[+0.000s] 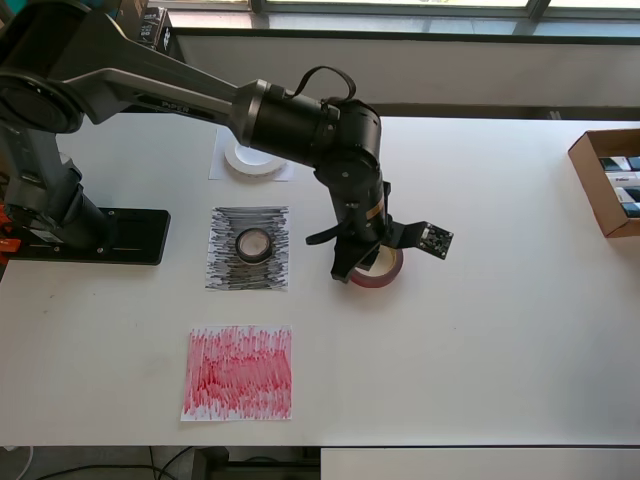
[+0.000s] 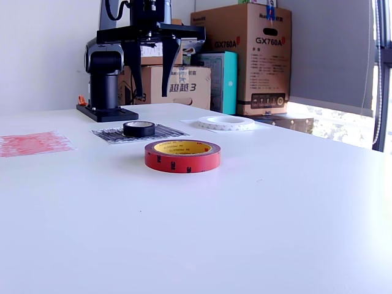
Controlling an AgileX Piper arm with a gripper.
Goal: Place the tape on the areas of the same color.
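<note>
The maroon roll with a yellowish core [image 1: 384, 270] [image 2: 182, 155] lies flat on the bare table, right of the sheets in the overhead view. My gripper [image 1: 362, 262] [image 2: 152, 92] hangs open and empty above it, clear of the table. The small black roll [image 1: 253, 244] [image 2: 139, 128] sits on the black-scribbled sheet [image 1: 222, 268] [image 2: 110, 135]. The large white roll [image 1: 255, 158] [image 2: 225, 122] lies on the plain white sheet [image 1: 219, 168]. The red-scribbled sheet [image 1: 238, 372] [image 2: 33, 143] has nothing on it.
The arm's black base [image 1: 90, 235] stands at the overhead view's left. An open cardboard box [image 1: 610, 180] sits at the table's right edge. Several cardboard boxes [image 2: 245, 58] stand behind the table in the exterior view.
</note>
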